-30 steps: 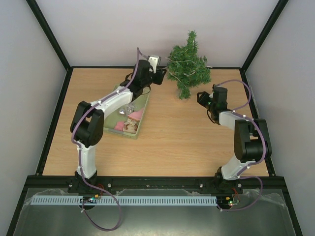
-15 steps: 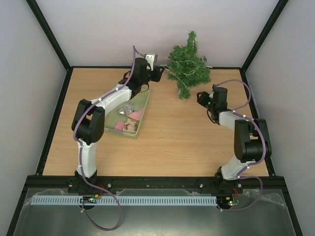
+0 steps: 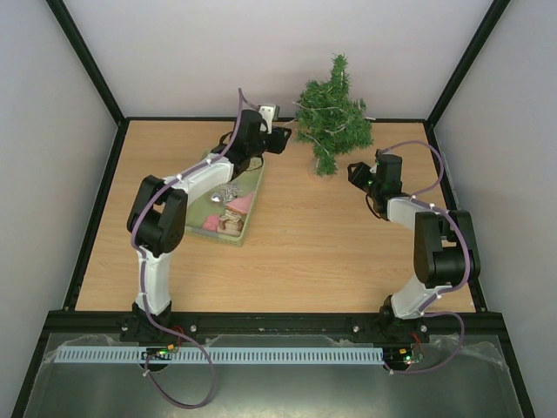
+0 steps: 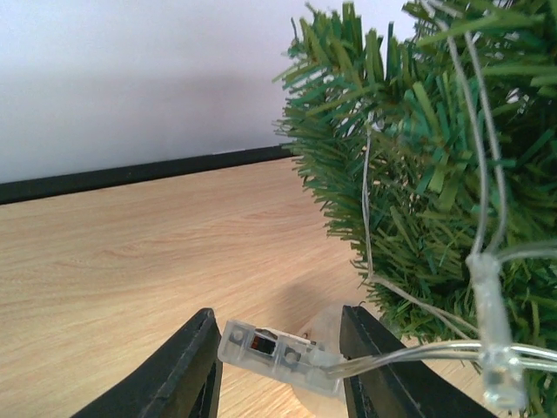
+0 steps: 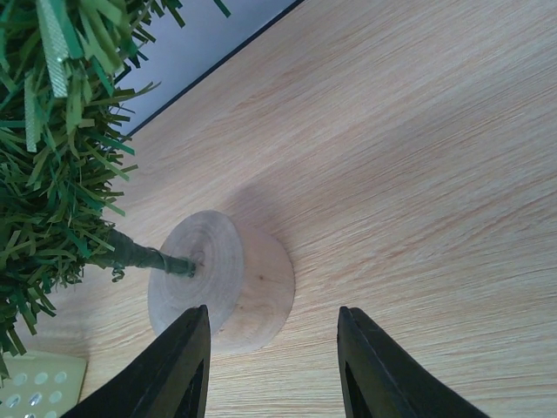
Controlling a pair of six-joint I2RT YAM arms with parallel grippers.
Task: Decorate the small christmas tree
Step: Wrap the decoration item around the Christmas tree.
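Nearest my arm bases the surface (image 3: 305,261) is bare wood with plenty of room to move; the pale green basket (image 3: 255,202) of ornaments sits left of centre, under my left forearm; further out, my right end effector (image 5: 270,318) hovers with its fingers apart and nothing between them, just short of the wooden base (image 5: 222,279); I judge it is there to steady the small christmas tree (image 3: 333,113), which stands at the far edge, close to the back wall (image 3: 218,52); my left end effector (image 4: 278,326) is clamped on the clear box (image 4: 271,348) of a light string (image 4: 366,218) whose wire already runs into the branches; so I'm on the lights step; next I'd lower the box beside the trunk and let go gently, since a tug on the wire could tip the tree; there's little room behind it, open surface to its left
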